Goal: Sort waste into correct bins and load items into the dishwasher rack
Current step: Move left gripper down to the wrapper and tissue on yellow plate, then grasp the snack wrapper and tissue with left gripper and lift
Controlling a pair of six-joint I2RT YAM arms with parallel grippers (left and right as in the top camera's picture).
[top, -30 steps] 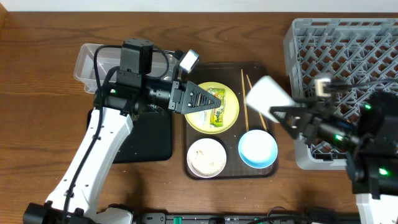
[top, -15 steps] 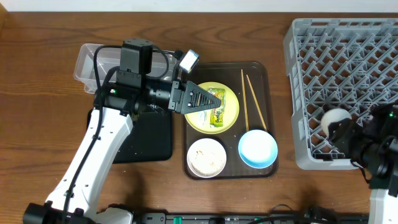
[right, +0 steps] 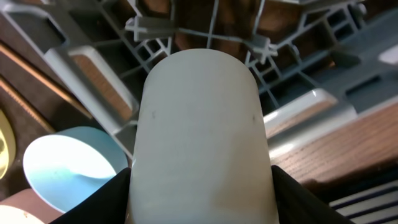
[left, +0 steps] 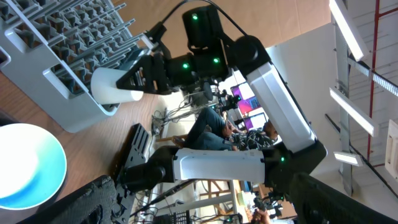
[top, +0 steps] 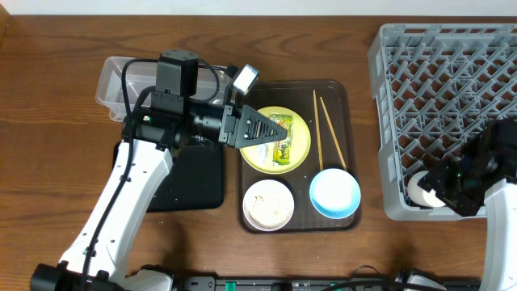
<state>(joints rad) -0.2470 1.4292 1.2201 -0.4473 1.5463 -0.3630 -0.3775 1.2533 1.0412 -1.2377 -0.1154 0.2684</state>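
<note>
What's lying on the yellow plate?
A green wrapper lies on the yellow plate. The left gripper hangs above, covering the plate's left part, so anything there is hidden.

The overhead camera looks straight down from high above, with the grey rack at the frame's right edge. The left wrist camera sits well left of the rack and faces it sideways, rolled. The right wrist camera hangs close over the rack's front-left corner. All three views share that corner, the white cup and the blue bowl.
</note>
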